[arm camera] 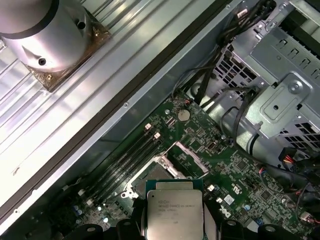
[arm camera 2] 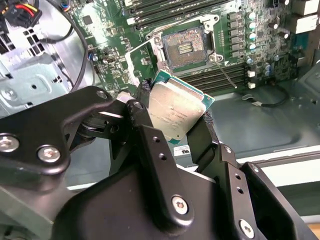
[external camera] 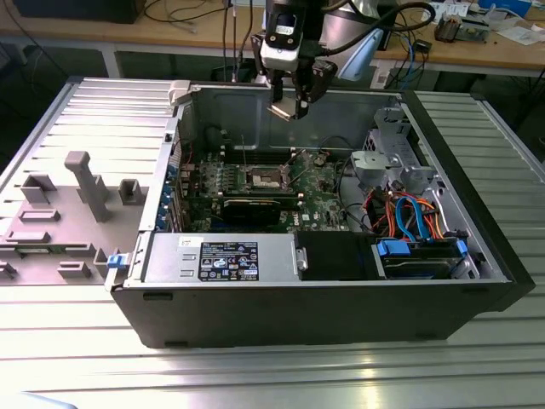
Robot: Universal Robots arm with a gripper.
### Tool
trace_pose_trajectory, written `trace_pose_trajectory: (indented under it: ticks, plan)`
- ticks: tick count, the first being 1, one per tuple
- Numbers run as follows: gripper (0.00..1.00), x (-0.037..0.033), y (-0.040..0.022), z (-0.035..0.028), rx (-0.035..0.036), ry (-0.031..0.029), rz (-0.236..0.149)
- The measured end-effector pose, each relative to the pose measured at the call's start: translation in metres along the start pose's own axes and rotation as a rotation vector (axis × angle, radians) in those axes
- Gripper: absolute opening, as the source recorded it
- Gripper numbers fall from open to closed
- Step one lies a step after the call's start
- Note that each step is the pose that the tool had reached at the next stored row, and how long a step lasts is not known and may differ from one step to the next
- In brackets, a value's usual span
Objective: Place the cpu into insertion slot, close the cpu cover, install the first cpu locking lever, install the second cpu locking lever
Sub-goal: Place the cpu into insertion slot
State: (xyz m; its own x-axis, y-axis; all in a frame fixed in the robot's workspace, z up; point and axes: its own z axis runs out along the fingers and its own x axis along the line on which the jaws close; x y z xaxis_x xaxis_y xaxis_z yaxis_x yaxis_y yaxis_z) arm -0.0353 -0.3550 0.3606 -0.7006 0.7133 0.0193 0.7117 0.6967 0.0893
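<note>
- Starting at the exterior view's left, a grey ribbed panel [external camera: 102, 119] with moulded holders lay beside the open computer case [external camera: 255, 319] on the metal worktop [external camera: 255, 375]. Nothing on it bore on the job.
- Inside the case's near wall sat a silver box with a black label [external camera: 228, 260], which was not the chip.
- Over the middle of the case hung the hand [external camera: 292, 102], closed on the cpu [arm camera 2: 176, 111]. In the second wrist view its black fingers [arm camera 2: 150, 132] pinched opposite edges of the chip. The chip's silver top faced the camera and it sat at a tilt.
- Down on the green board, well apart from the chip, the insertion slot [arm camera 2: 184, 46] lay bare with its dark centre and pins exposed. I judged the first step to be underway but not finished: chip picked up and carried over the case, not yet seated.
- Beside the slot the cpu cover [arm camera 2: 129, 61] appeared to be swung up and open, so closing it was not yet done.
- A thin wire lever [arm camera 2: 226, 74] stuck out loose next to the slot. By my reading both locking levers were not yet installed.
- At the exterior view's right stood the metal drive cage [external camera: 387, 162] and a bundle of blue and orange cables [external camera: 409, 217], clear of the hand.
</note>
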Motion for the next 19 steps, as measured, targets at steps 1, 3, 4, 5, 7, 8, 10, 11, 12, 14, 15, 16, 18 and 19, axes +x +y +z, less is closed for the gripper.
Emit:
trace_pose_trajectory:
  ticks: [1,3,4,5,7,8,10,11,12,14,15,16,18,19]
  plan:
    - [0.55,0.0000,0.0000,0.0002,-0.0004,-0.0016,0.018]
    - [0.55,0.0000,0.0000,0.0004,-0.0008,-0.0035,0.040]
    - [0.55,0.0000,0.0000,0.0005,-0.0011,-0.0050,0.056]
    - [0.55,0.0000,-0.0001,0.0007,-0.0015,-0.0066,0.074]
    - [0.55,0.0005,-0.0006,0.0008,-0.0019,-0.0094,0.105]
    - [0.55,0.0009,-0.0010,0.0008,-0.0021,-0.0103,0.115]
    - [0.55,0.0009,-0.0010,0.0008,-0.0023,-0.0107,0.120]
    - [0.55,0.0010,-0.0011,0.0008,-0.0023,-0.0108,0.120]
    - [0.55,0.0010,-0.0011,0.0008,-0.0023,-0.0108,0.120]
    - [0.55,0.0010,-0.0010,0.0008,-0.0023,-0.0108,0.120]
    - [0.55,0.0010,-0.0011,0.0008,-0.0023,-0.0108,0.120]
    - [0.55,0.0010,-0.0011,0.0008,-0.0024,-0.0108,0.120]
    - [0.55,0.0010,-0.0011,0.0009,-0.0027,-0.0119,0.133]
    - [0.55,0.0010,-0.0011,0.0010,-0.0029,-0.0126,0.141]
